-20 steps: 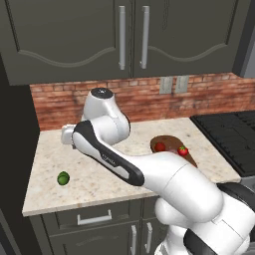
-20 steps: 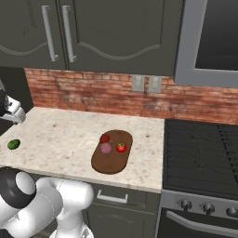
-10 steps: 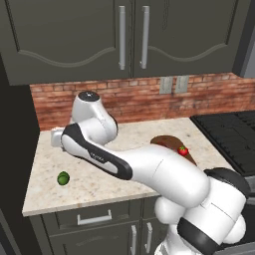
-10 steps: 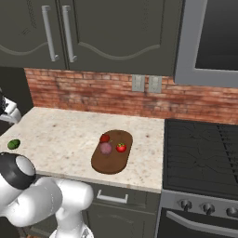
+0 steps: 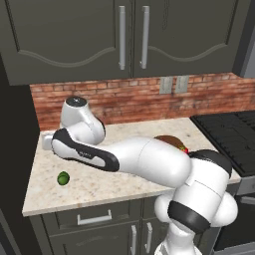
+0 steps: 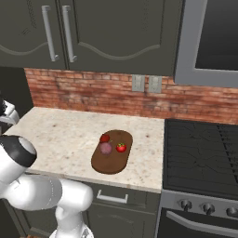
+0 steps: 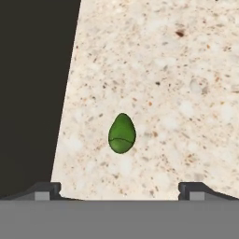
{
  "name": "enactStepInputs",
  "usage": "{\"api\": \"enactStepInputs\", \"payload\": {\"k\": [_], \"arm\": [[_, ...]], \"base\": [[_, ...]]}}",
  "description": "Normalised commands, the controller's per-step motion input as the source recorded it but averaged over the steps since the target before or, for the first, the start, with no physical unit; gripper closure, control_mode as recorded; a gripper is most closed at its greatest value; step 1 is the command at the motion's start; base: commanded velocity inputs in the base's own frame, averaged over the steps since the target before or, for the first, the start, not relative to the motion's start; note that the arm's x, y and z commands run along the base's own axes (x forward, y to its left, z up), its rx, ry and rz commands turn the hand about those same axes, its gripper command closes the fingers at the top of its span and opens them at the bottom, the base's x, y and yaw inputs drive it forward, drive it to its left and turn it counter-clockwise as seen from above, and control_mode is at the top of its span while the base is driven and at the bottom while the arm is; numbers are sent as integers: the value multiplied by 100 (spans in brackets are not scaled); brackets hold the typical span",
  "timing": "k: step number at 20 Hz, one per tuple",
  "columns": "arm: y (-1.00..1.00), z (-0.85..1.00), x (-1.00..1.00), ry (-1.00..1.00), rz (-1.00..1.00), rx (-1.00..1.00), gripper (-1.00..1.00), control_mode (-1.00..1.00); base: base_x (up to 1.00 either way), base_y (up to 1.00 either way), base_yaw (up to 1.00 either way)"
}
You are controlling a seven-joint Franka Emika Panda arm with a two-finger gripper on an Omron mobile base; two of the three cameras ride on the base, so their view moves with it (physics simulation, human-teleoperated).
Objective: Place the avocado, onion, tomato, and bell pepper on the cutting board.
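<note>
The avocado (image 7: 122,133) is a small green oval lying on the speckled counter, just ahead of my gripper (image 7: 119,189). The gripper hangs above it, open, its two fingertips (image 7: 44,189) wide apart with nothing between them. In the left base view the avocado (image 5: 63,178) lies alone near the counter's front left, with my arm stretched over that end. On the dark-brown cutting board (image 6: 111,160) sit the bell pepper (image 6: 104,138), the pinkish onion (image 6: 106,148) and the tomato (image 6: 121,147). My arm hides most of the cutting board (image 5: 167,139) in the left base view.
The counter (image 6: 60,135) ends at a dark drop (image 7: 32,93) close to the avocado's left in the hand view. A brick backsplash (image 5: 129,99) and dark cabinets (image 5: 129,35) stand behind. A black stove (image 6: 204,153) adjoins the counter on the right.
My arm has swung further left, carrying the hand over the counter's left end near the avocado. The gripper has stayed open, and the foods have not moved.
</note>
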Motion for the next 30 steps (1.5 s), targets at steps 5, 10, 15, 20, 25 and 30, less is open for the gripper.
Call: {"api": "enactStepInputs", "payload": {"k": [5, 10, 15, 20, 25, 30], "arm": [[18, -21, 17, 3, 0, 0, -100, -100], [3, -19, 0, 2, 0, 0, -100, -100], [0, -17, 0, 1, 0, 0, -100, -100], [0, -15, 0, 0, 0, 0, -100, -100], [0, -16, 0, 1, 0, 0, -100, -100], [0, -16, 2, 3, 0, 0, -100, -100]], "base": [[0, 0, 0], [0, 0, 0], [0, 0, 0], [0, 0, 0], [0, 0, 0], [0, 0, 0]]}}
